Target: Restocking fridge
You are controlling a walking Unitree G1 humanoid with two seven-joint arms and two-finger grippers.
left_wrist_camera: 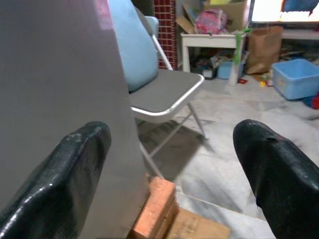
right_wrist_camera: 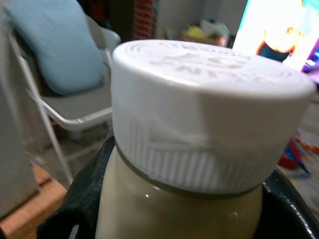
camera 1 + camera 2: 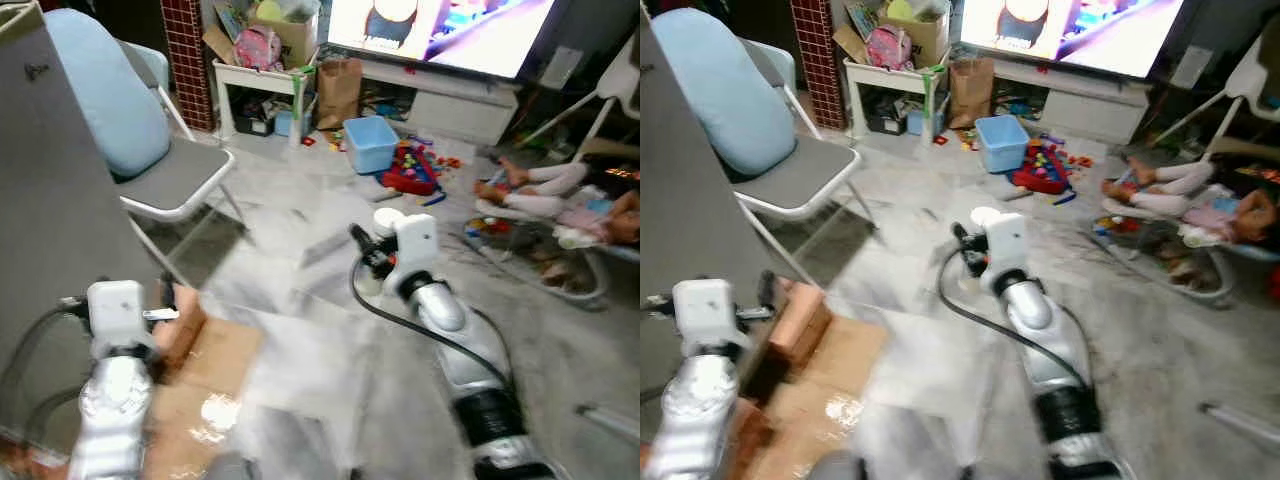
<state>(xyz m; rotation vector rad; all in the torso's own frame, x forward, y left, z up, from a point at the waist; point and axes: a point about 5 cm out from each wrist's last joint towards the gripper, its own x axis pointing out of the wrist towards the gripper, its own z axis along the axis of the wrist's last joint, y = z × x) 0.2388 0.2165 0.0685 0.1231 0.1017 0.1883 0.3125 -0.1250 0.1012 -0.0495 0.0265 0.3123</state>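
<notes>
My right gripper (image 3: 366, 258) is raised over the floor, shut on a bottle (image 2: 199, 114) of pale yellowish liquid with a ribbed white cap (image 3: 388, 217). In the right wrist view the black fingers (image 2: 75, 204) hug the bottle's shoulder on both sides. At the left stands the grey fridge side (image 3: 50, 210). My left gripper (image 1: 174, 164) hangs open right beside that grey panel (image 1: 55, 74), with nothing between its fingers (image 1: 60, 179).
A folding chair (image 3: 180, 180) with a light blue cushion stands by the fridge. Bricks (image 1: 154, 204) and flat cardboard (image 3: 215, 370) lie at its foot. Farther off are a blue bin (image 3: 370, 142), toys, a TV and a person lying in a bouncer (image 3: 560, 200).
</notes>
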